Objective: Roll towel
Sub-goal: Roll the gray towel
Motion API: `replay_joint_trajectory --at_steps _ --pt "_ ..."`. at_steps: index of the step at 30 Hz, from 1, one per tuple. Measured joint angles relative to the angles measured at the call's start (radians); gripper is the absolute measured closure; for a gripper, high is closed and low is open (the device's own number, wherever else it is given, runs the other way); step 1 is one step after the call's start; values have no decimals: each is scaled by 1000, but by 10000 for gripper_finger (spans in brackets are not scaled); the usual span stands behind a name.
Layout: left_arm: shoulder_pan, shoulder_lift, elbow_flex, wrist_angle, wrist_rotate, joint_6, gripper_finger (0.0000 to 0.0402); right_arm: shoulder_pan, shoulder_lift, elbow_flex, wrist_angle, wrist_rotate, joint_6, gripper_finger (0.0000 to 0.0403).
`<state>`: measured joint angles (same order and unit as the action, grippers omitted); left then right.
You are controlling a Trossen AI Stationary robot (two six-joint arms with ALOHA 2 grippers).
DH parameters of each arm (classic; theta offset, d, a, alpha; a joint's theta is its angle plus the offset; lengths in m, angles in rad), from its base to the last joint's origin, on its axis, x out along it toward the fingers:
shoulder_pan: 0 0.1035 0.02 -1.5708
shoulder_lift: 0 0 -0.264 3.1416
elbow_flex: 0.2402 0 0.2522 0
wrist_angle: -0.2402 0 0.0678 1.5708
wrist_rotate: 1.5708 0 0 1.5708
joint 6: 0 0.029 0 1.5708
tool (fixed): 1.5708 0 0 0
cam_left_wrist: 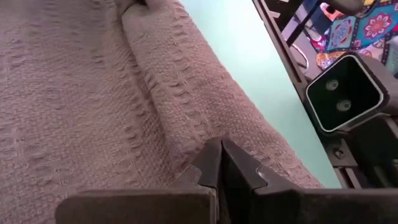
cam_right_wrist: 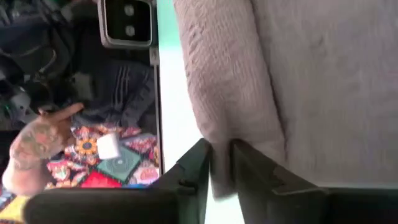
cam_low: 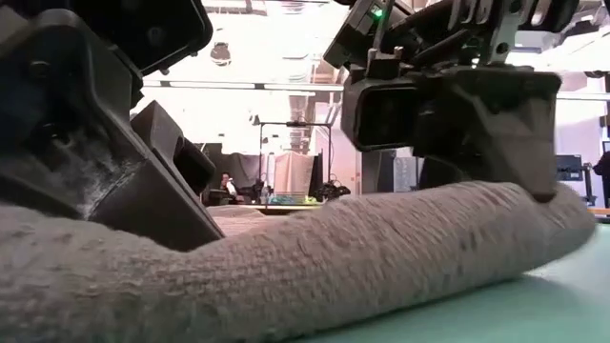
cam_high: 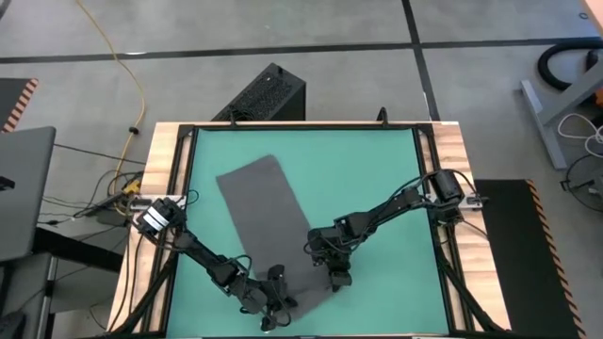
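Both arms reach low over the counter's (cam_high: 179, 188) near edge, wrists angled down. The left hand (cam_high: 273, 306) has its fingers pinched together; the right hand (cam_high: 336, 278), just beside it, is opening its fingers.

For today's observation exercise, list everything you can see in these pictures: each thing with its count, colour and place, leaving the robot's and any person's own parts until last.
towel: one, dark grey, lying slantwise on the mat, its near end folded into a first roll
mat: one, green, covering the table top
table: one, pale wood edge with a black frame
box: one, black, on the floor beyond the table
cable: one, yellow, on the floor at the far left
camera: one, dark with two lenses, at the table's near edge
left gripper: one, black, at the towel's rolled end, fingers shut on it
right gripper: one, black, at the same rolled end, fingers slightly open
person's hand: one, beyond the table's edge
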<state>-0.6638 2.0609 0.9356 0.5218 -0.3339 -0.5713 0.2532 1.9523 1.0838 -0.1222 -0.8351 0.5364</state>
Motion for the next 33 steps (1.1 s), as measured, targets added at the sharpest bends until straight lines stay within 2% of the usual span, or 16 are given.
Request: replay_joint_trajectory --at_steps 5,8,12,16,21,24,33 --pt "0 0 0 -8 -14 1 401 2 -47 4 -155 13 -88 265" --pt "0 0 0 -10 -20 -2 402 14 -109 4 -262 120 -162 246" --pt "0 0 -5 -2 -24 -34 402 91 -237 -25 -279 408 -223 232" --pt "0 0 -49 69 -32 -58 401 239 -331 -99 -151 746 -256 230" --pt "0 0 -76 123 -34 -66 401 400 -336 -181 11 1055 -446 227" --pt "1 0 -76 124 -29 -73 401 453 -296 -182 85 1217 -460 218" --pt "1 0 -76 128 -29 -98 401 452 -262 -181 116 1239 -354 149"
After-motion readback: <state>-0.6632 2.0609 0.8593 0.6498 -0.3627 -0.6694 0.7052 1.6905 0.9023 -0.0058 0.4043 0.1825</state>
